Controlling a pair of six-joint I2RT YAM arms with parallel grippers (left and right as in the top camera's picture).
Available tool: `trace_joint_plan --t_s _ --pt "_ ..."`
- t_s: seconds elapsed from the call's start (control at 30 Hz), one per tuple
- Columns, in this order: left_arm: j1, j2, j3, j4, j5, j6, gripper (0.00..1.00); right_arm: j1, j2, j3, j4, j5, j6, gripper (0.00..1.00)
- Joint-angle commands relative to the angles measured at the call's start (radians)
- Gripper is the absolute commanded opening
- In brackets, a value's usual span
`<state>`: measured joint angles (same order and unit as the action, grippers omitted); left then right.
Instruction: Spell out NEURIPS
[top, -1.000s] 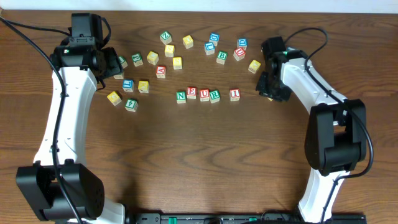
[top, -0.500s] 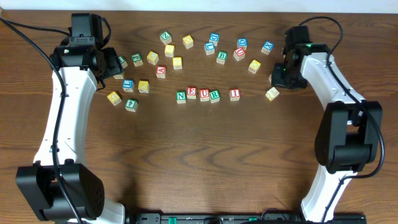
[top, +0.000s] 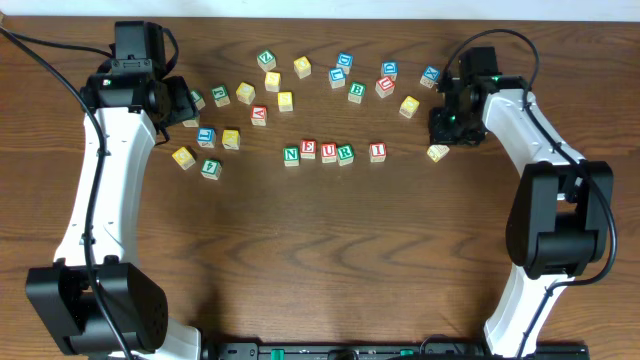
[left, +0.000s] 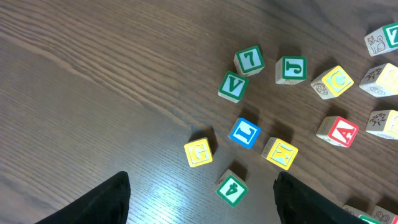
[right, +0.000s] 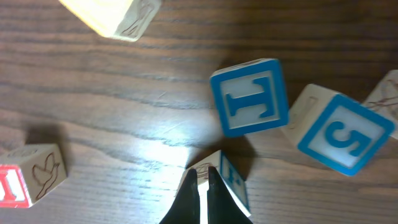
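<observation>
Seen from overhead, a dark wooden surface (top: 300, 250) holds small pale alphabet blocks between two white robot arms. Near the centre, five blocks lie in a left-to-right row: a green N block (top: 291, 154), a red E block (top: 308, 149), a red U block (top: 328, 153) and a green R block (top: 345, 154) close together, then, after a small gap, a red I block (top: 377, 152). Further right, apart from the row, a yellow-faced block (top: 437, 153) lies tilted just below the right tool (right: 202, 186). In the right wrist view, that tool's fingertips are pressed together with nothing between them. A blue-edged block (right: 235, 183) sits right beside the tips, but whether they touch it cannot be told. Just beyond lie a blue T-or-I block (right: 249, 96) and a blue S-or-5 block (right: 339, 134), nearly touching each other. At the far left, the left tool (left: 200, 202) hangs over a loose scatter of blocks with its two dark fingers (left: 93, 199) spread wide and holding nothing. Beneath it are a green 7 block (left: 249, 60), a green V block (left: 233, 86), a green J block (left: 291, 69), a blue L block (left: 245, 132), a yellow G block (left: 198, 152), a green 4 block (left: 231, 188) and a red A block (left: 337, 130). More loose blocks lie along the far side of the surface, above the row.
</observation>
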<state>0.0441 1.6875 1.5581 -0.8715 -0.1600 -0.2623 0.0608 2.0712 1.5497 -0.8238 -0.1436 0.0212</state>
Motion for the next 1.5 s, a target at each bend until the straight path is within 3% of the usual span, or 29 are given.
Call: trace_joint_plan --t_s 0.0,0.73,1.47 --pt "0.003 0.007 -0.011 -0.003 -0.006 -0.005 0.73 0.022 0.013 -0.008 -0.012 -0.034 -0.038 0.01" --pt "0.003 0.007 -0.011 -0.003 -0.006 -0.005 0.73 0.058 0.013 -0.034 -0.048 0.071 -0.036 0.01" --pt "0.003 0.007 -0.011 -0.003 -0.006 -0.005 0.73 0.127 -0.002 -0.023 -0.093 0.118 0.080 0.01"
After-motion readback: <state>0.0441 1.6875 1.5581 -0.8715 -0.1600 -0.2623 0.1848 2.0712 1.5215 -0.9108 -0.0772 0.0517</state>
